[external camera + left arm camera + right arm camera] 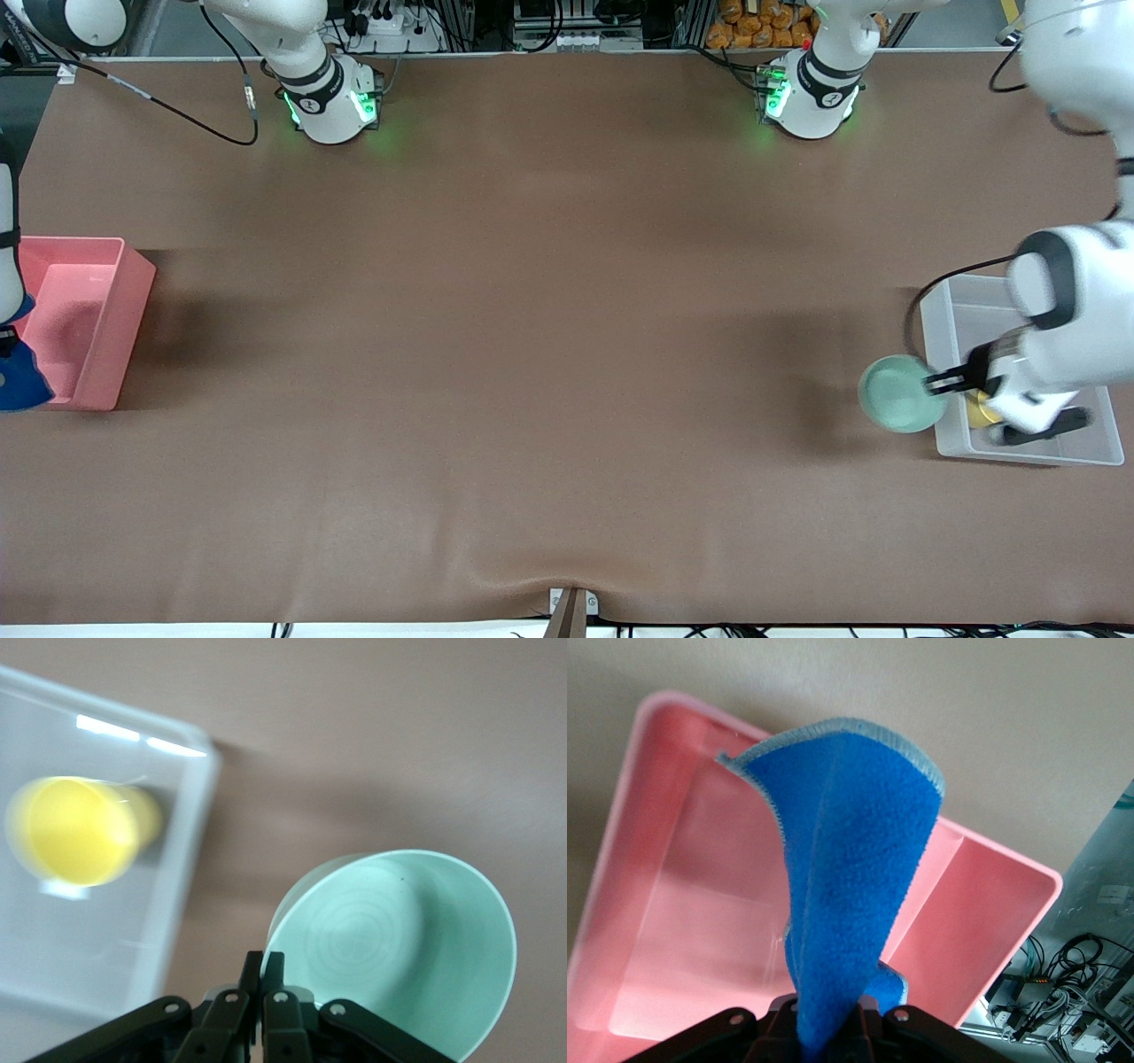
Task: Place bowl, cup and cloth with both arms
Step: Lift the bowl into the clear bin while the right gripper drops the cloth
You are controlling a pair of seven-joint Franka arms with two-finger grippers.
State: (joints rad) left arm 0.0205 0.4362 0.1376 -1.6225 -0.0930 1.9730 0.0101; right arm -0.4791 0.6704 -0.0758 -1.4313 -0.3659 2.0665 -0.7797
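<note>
My left gripper (943,383) is shut on the rim of the mint-green bowl (902,392) and holds it over the table, just outside the clear bin's wall. In the left wrist view the closed fingers (264,970) pinch the bowl (399,948) at its rim. The yellow cup (979,409) sits inside the clear bin and also shows in the left wrist view (80,828). My right gripper (828,1028) is shut on the blue cloth (850,877), which hangs over the pink bin (682,904). In the front view the cloth (18,377) shows at the frame's edge.
The clear rectangular bin (1028,454) stands at the left arm's end of the table, its wall also in the left wrist view (182,877). The pink bin (115,310) stands at the right arm's end. Brown table surface (532,354) lies between them.
</note>
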